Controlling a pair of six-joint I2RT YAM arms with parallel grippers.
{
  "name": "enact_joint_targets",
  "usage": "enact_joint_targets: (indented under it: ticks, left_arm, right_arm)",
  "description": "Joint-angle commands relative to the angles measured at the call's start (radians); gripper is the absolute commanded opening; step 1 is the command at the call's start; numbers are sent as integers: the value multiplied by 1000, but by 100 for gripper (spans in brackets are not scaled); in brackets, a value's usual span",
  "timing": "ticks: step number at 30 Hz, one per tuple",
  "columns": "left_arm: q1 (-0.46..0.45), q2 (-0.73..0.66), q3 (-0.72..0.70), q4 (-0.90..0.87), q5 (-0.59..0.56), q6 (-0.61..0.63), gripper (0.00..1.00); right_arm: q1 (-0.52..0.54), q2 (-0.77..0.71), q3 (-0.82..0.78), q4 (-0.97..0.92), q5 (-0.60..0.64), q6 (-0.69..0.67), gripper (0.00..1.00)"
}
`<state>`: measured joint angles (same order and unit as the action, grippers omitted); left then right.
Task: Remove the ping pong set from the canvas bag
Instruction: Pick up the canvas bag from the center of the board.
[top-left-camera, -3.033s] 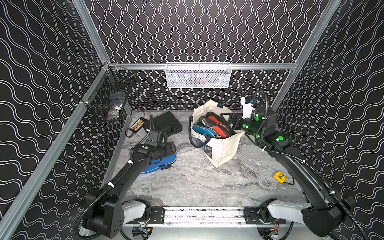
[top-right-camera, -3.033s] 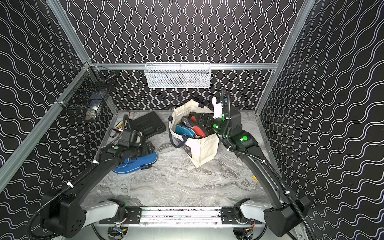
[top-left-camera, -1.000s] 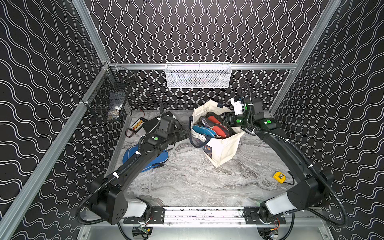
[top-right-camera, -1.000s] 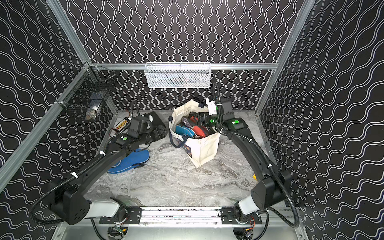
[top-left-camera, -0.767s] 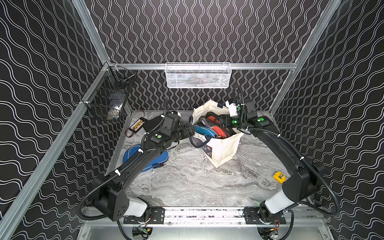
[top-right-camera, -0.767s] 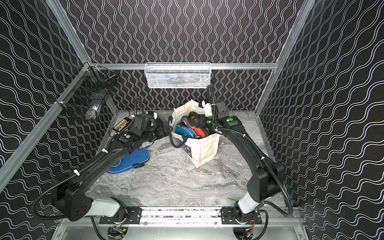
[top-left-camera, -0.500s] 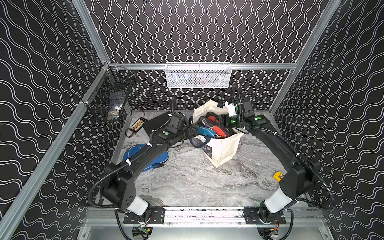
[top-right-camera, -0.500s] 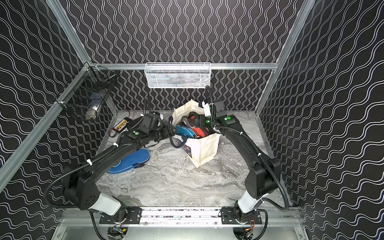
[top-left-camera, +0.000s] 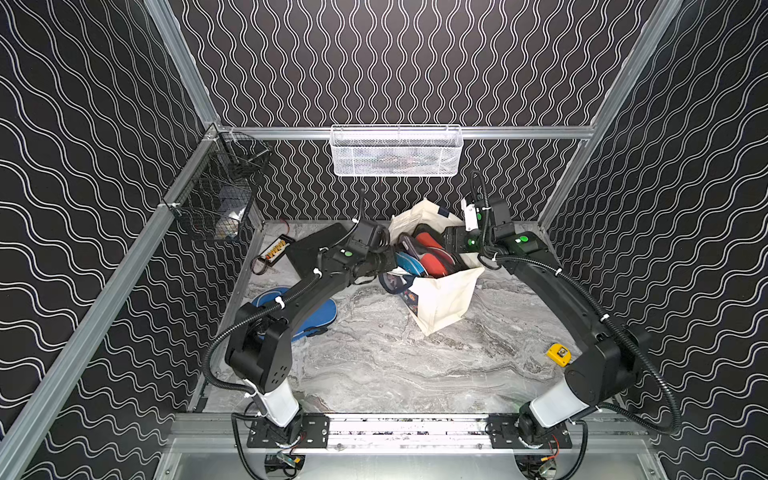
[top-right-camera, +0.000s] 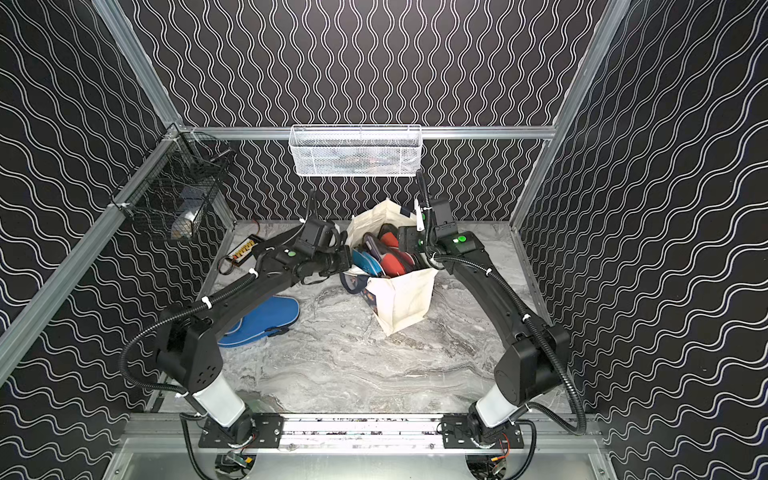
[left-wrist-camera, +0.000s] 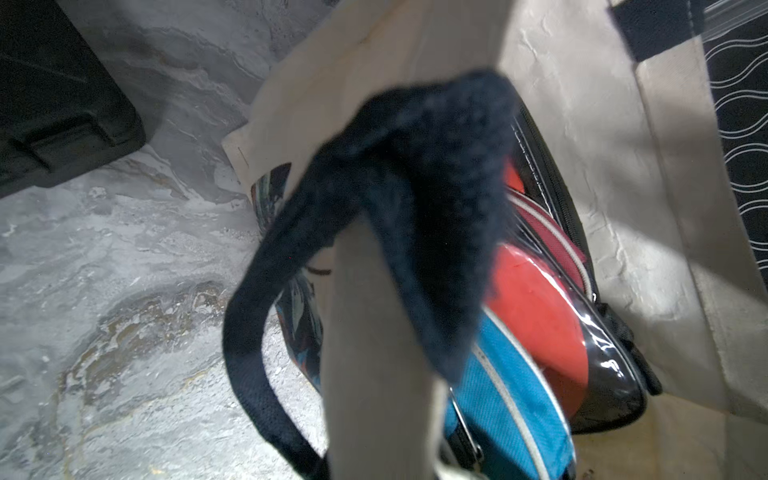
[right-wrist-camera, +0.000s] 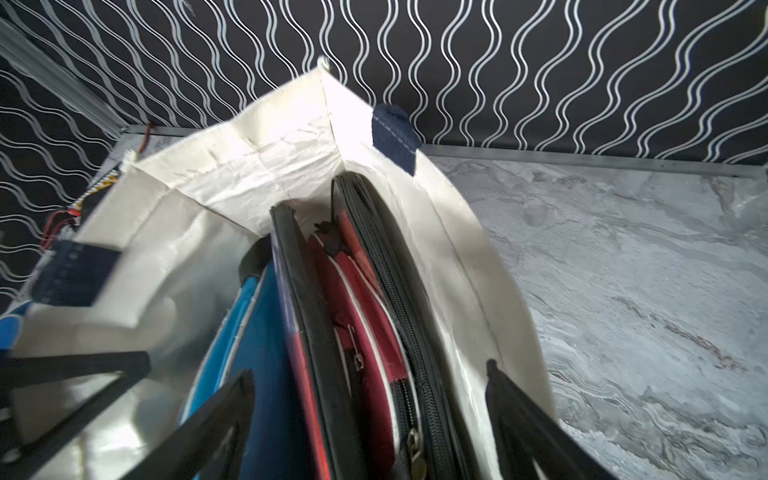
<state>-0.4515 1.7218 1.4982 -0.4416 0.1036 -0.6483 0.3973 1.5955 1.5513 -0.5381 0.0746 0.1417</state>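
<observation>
The cream canvas bag (top-left-camera: 444, 299) (top-right-camera: 403, 299) stands upright at the middle back of the table. The ping pong set (top-left-camera: 432, 253) (top-right-camera: 390, 259) stands inside it as blue, red and black zipped paddle cases (right-wrist-camera: 365, 316); one red paddle (left-wrist-camera: 536, 311) shows through a clear cover. My left gripper (top-left-camera: 390, 266) (top-right-camera: 349, 259) is shut on the bag's left rim (left-wrist-camera: 374, 374), beside its navy handle (left-wrist-camera: 436, 187). Over the bag's right side my right gripper (right-wrist-camera: 365, 415) (top-left-camera: 455, 245) is open, its fingers (right-wrist-camera: 216, 415) straddling the black and red cases.
A blue paddle-shaped case (top-left-camera: 316, 311) lies on the table under the left arm. A black case (top-left-camera: 311, 249) and a wired battery pack (top-left-camera: 276, 251) sit at the back left. A small yellow object (top-left-camera: 559, 354) lies front right. Wire baskets (top-left-camera: 395, 151) (top-left-camera: 220, 199) hang on the walls.
My left gripper moved right from the blue case on the table to the bag's rim and shut on it. My right gripper moved lower over the bag's opening, still open.
</observation>
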Motion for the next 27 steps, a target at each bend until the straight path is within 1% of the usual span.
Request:
enact_joint_targets:
  ticks: [1,4,6,8,11,14,18,21,27]
  left_arm:
    - [2,36,106,-17,-28,134,0]
    - [9,87,207,-55,16,205,0]
    - [11,135,300,-101,58,276,0]
    - [10,197,429,-183,88,355,0]
    - [10,261,596,-292,99,437,0]
    - [11,259,639,-292,124,472,0]
    - [9,297,724,-339,150,500,0]
    - [-1,300,727,-335,141,510,0]
    - [-8,338,826,-393,127,544,0]
  right_arm:
    - [-5,-26,-20,54,26,25,87]
    - [-16,-58,-56,96,-9,68,87]
    - [-24,-83,-90,136,-51,110,87]
    - [-28,-117,-136,183,-80,170,87]
    - [-28,-171,-225,279,-106,260,87]
    - [-28,-223,-303,354,-102,352,86]
    - [-29,-289,-388,428,-89,442,86]
    - [-29,-316,-442,455,-126,500,85]
    - [-28,-319,-548,562,-244,622,84]
